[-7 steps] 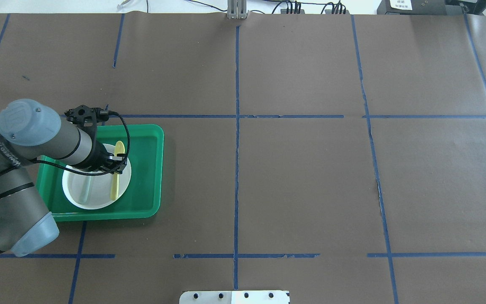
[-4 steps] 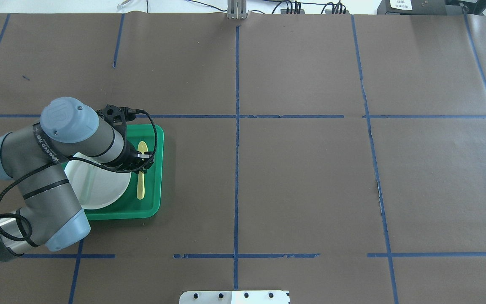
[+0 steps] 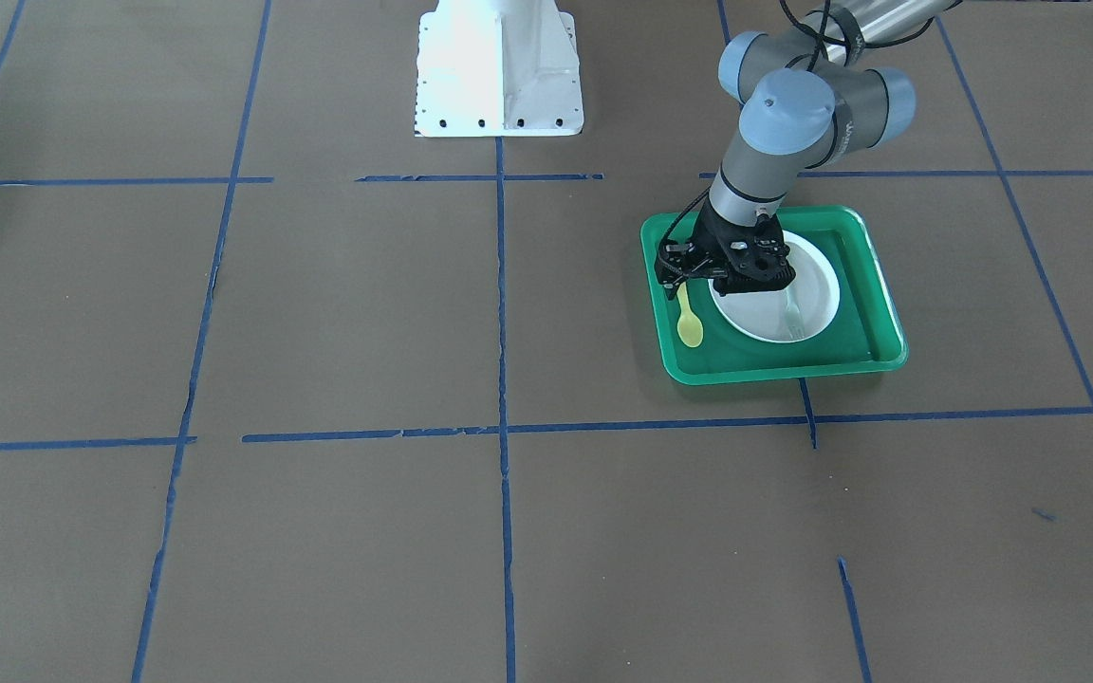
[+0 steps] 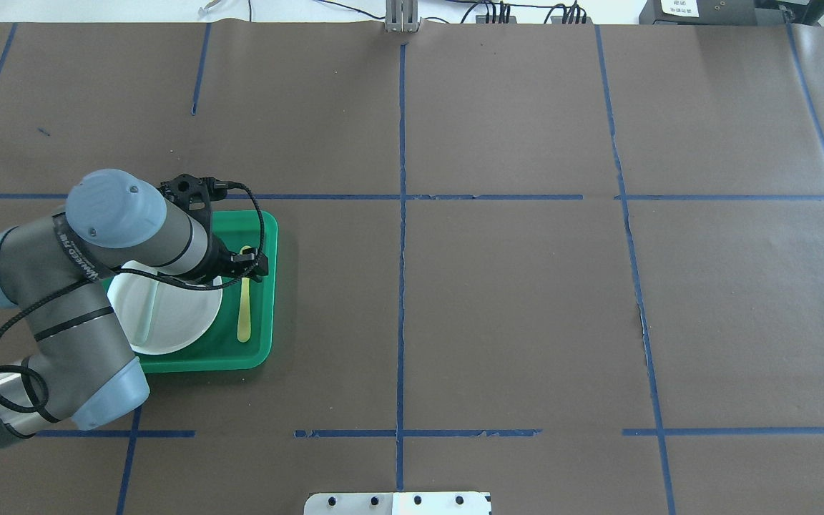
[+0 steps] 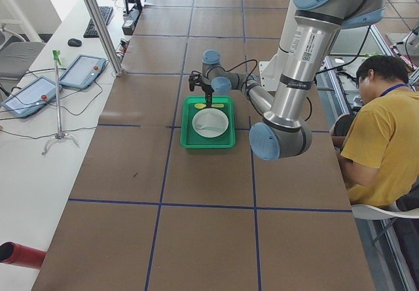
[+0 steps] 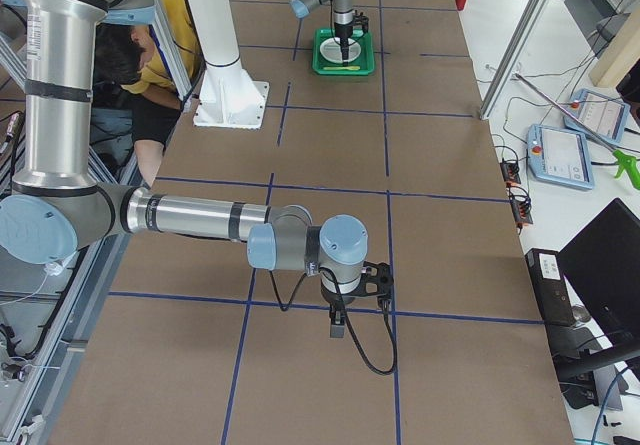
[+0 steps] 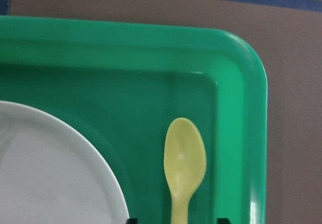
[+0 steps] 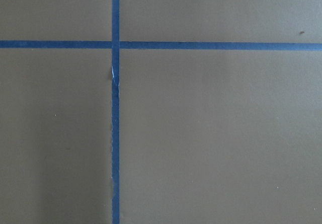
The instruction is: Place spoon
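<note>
Spoon [image 4: 244,304]: lies flat on the tray [image 4: 265,286] floor, in the strip between the plate [image 4: 169,315] and the tray's right wall in the overhead view, bowl towards the far edge, handle towards the robot.
Left end effector [image 4: 246,266]: sits low over the spoon's upper handle. The wrist view shows two dark fingertips [image 7: 132,220] standing apart either side of the handle, not touching it, so it looks released.
Step in hand: judged to be the let-go and retreat after setting the spoon down.
Doing it well: lift straight up with the fingers wide, so neither tip drags the light handle or tips the spoon against the plate rim.
Right end effector [image 6: 338,327]: seen only in the right side view, over bare bench [image 4: 526,300]; I cannot tell whether it is apart or together.
In the way: the plate rim just beside the spoon, the tray wall on its other side.
Also there: a grey fork [image 3: 792,314] on the plate; a seated person [image 5: 380,134] beyond the bench edge.
</note>
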You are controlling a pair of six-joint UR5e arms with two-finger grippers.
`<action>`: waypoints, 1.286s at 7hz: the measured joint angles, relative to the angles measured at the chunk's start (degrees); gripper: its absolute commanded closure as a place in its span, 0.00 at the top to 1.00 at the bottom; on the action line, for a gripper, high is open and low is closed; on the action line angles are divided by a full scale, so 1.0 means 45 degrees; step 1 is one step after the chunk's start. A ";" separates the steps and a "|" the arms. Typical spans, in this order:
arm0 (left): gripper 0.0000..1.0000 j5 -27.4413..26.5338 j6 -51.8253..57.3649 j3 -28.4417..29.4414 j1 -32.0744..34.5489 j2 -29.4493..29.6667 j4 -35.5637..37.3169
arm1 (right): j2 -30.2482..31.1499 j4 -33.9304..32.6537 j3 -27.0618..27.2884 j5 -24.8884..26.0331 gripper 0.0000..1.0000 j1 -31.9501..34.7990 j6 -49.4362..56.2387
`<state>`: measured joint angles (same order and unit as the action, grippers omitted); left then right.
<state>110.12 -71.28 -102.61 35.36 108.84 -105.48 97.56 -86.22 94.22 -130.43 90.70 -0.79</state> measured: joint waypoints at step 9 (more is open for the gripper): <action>1.00 0.3551 1.6416 0.0673 1.1709 -0.5624 0.2010 | -0.0001 0.0000 0.0001 0.0000 1.00 0.0000 0.0009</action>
<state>126.10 2.59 -99.59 88.06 83.53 -96.43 97.56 -86.22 94.22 -130.43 90.70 -0.75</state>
